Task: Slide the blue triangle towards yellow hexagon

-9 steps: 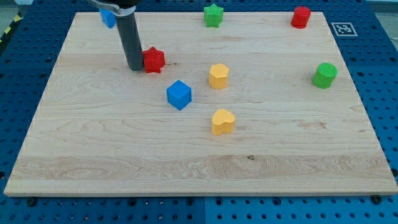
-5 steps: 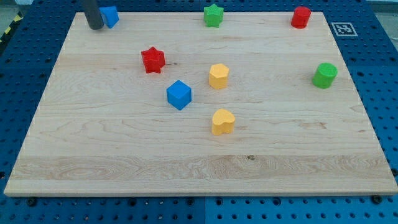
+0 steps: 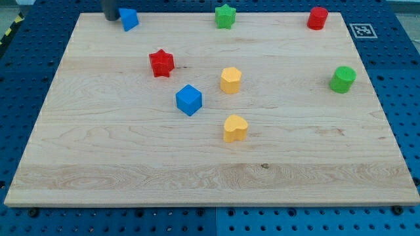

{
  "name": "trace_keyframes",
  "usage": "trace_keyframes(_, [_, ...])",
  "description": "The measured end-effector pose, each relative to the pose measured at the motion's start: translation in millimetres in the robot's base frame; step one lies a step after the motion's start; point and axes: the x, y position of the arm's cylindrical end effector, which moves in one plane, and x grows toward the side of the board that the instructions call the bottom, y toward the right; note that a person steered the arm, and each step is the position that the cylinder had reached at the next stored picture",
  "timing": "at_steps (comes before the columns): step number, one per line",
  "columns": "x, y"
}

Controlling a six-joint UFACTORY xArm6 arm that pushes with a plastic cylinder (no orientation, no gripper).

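Observation:
The blue triangle (image 3: 129,19) lies near the board's top left edge. My tip (image 3: 110,18) stands right beside it on its left, touching or nearly touching it; only the rod's lowest part shows. The yellow hexagon (image 3: 230,79) sits near the board's middle, far to the lower right of the triangle. A red star (image 3: 161,63) lies between them, below and to the right of the triangle.
A blue cube (image 3: 189,99) and a yellow heart-like block (image 3: 235,128) lie near the middle. A green star (image 3: 225,16) and a red cylinder (image 3: 317,18) sit along the top edge. A green cylinder (image 3: 342,78) is at the right.
My tip left the red star, went up to the top left corner and moved right against the blue triangle, which has shifted a little to the right.

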Motion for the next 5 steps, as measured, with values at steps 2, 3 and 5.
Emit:
trace_keyframes(2, [18,51])
trace_keyframes(3, [24,91])
trace_keyframes(5, [55,135])
